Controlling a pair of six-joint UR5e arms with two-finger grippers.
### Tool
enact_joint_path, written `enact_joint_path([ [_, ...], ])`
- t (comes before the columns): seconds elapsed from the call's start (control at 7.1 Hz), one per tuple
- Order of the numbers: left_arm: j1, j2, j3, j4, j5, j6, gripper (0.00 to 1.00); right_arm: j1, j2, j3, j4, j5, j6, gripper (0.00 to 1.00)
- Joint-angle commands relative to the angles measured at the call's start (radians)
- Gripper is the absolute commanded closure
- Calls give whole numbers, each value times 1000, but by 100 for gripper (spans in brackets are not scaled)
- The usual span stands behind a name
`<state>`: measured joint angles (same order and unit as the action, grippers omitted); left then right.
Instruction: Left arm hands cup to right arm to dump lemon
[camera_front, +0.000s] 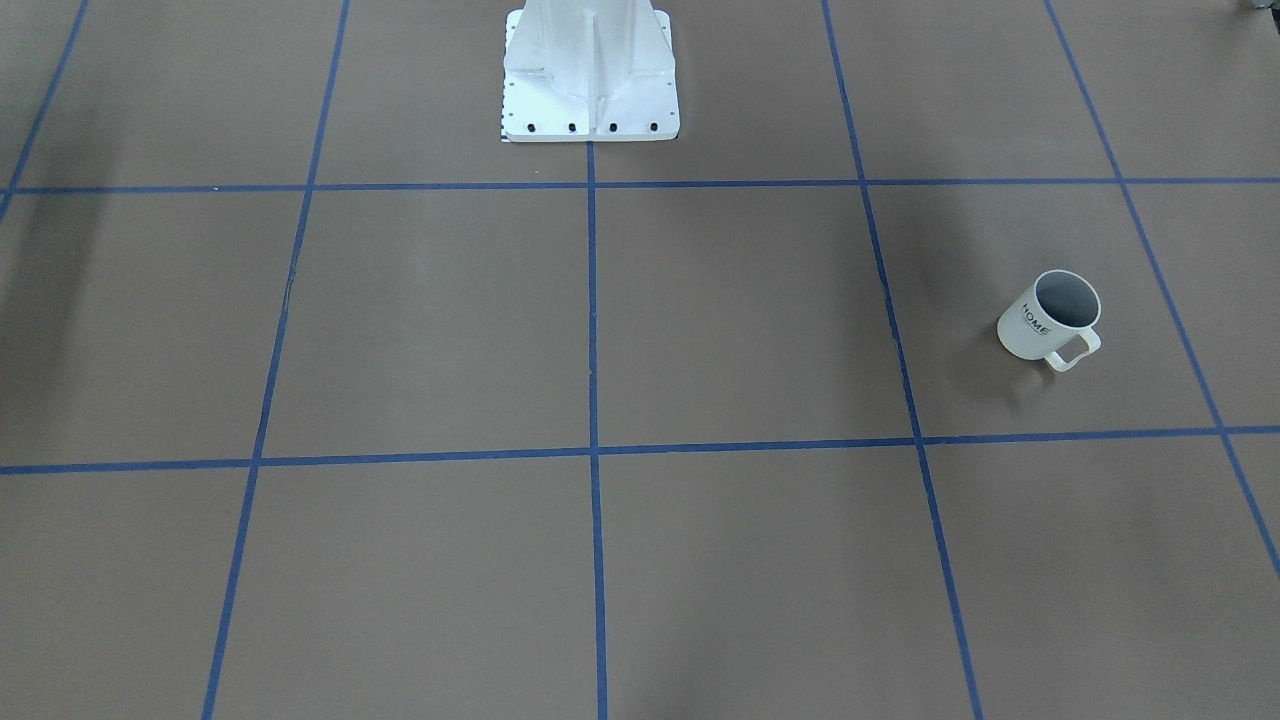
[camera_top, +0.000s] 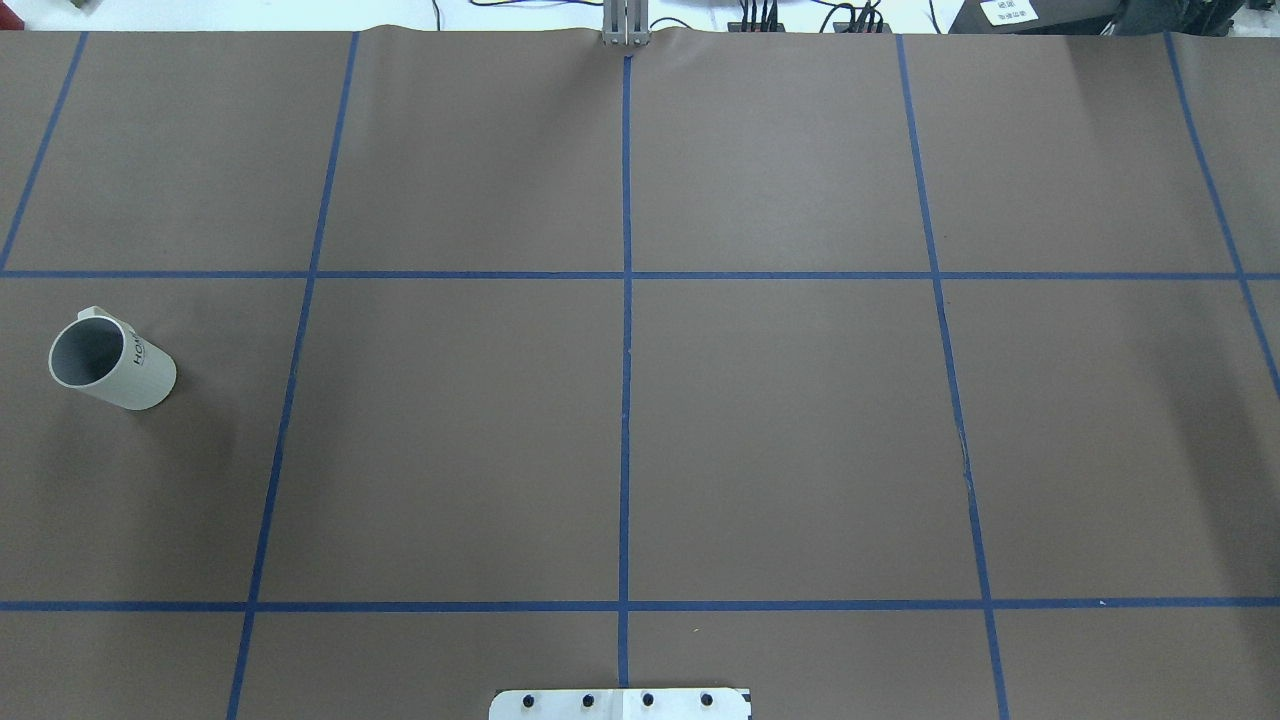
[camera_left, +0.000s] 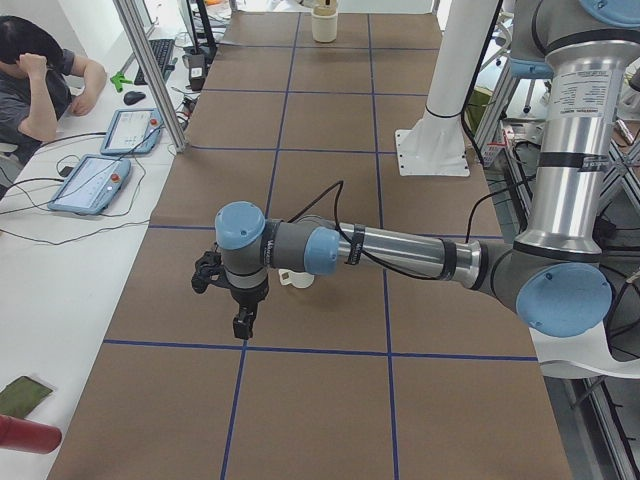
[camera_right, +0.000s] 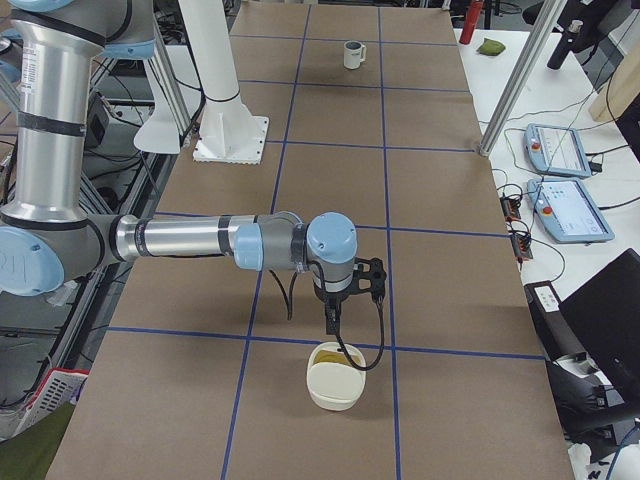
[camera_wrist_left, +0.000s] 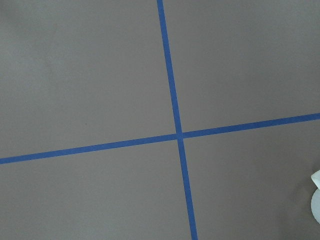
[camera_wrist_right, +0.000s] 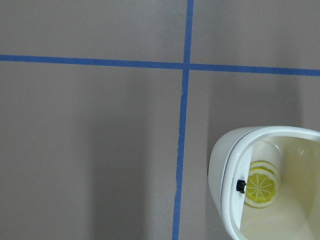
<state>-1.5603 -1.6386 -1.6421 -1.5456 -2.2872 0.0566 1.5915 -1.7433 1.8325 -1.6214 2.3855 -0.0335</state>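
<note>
The cup (camera_front: 1050, 318) is a white mug with "HOME" lettering, standing upright on the brown table; it also shows in the overhead view (camera_top: 110, 365) at far left and far off in the exterior right view (camera_right: 353, 54). Its inside looks grey, and the lemon is visible in the cream bowl. My left gripper (camera_left: 241, 322) points down over the table just beside the cup (camera_left: 298, 280), which the arm mostly hides. My right gripper (camera_right: 330, 320) hangs just above the cream bowl (camera_right: 335, 378). I cannot tell whether either gripper is open or shut.
The cream bowl (camera_wrist_right: 265, 180) holds the yellow slice-patterned lemon (camera_wrist_right: 260, 187). The white robot pedestal (camera_front: 590, 75) stands at the table's back middle. Blue tape lines grid the table. An operator (camera_left: 30, 90) and tablets (camera_left: 95, 180) are at a side desk.
</note>
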Motion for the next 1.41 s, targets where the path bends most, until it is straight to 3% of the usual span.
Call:
enact_joint_path([
  [0.0, 0, 14, 8, 4, 0, 9, 0, -1, 14, -1, 0, 0, 0, 0],
  [1.27, -1, 45, -5, -2, -12, 11, 0, -1, 131, -96, 0, 1, 0, 0],
])
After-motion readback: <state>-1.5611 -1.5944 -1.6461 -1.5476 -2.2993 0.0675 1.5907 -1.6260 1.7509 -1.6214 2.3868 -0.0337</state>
